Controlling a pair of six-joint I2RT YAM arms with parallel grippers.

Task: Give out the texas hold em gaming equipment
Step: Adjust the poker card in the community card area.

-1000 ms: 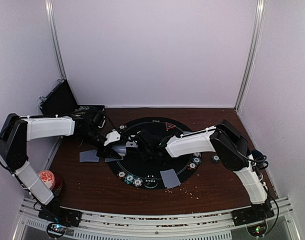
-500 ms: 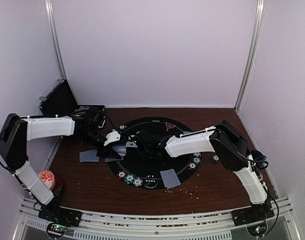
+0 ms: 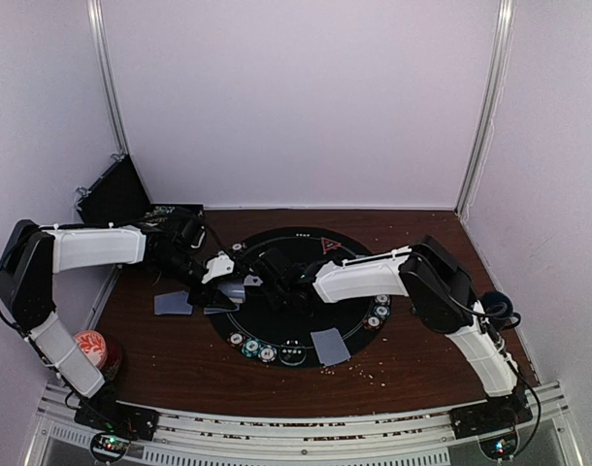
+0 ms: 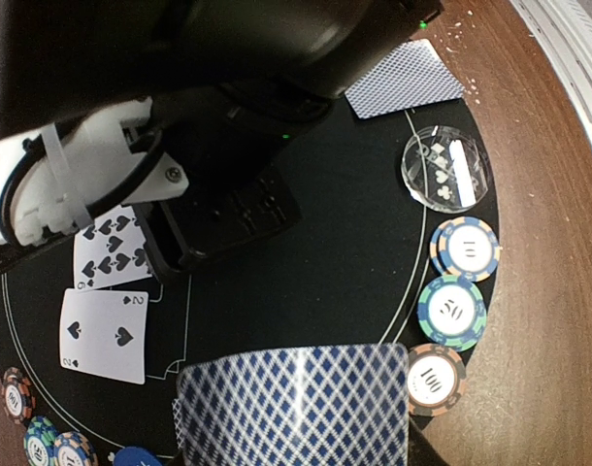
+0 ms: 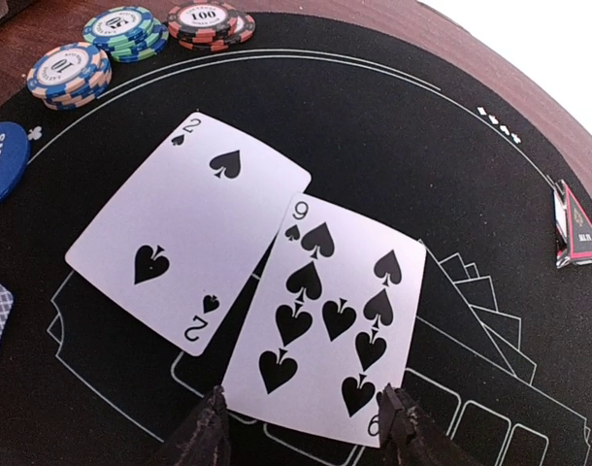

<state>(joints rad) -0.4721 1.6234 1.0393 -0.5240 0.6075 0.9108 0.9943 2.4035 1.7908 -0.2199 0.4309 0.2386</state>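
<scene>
Both arms reach over the round black mat [image 3: 296, 325] in the middle of the desk [image 3: 180, 374]. Their claws are close together near the 10 o'clock part of the mat.

The left claw [image 3: 234, 283] is pressed together on a blue-backed playing card [image 4: 296, 408], which fills the bottom of its wrist view. Whether it is one card or a thin stack cannot be told.

The right claw [image 5: 304, 432] is spread. Its two dark fingertips [image 5: 207, 432] stand at the two corners of the near end of the nine of spades [image 5: 330, 325]; it is not clear if they touch the card. The two of spades [image 5: 189, 228] lies face up at the 9 o'clock side of the nine in the right wrist view, and the edges of the two cards overlap a little.

In the top view, a face-down card [image 3: 330, 346] lies at the 5 o'clock edge of the mat. A second face-down card [image 3: 174, 303] lies on the bare desk, just off the mat at 9 o'clock. A row of poker chips [image 3: 252, 348] sits at 7 o'clock and other chips [image 3: 378, 316] at 3 to 4 o'clock and at 10 to 11 o'clock. The red triangle marker [image 3: 327, 245] is at 1 o'clock. A blue button marked SMALL [image 5: 0, 160] shows at the left edge of the right wrist view.
</scene>
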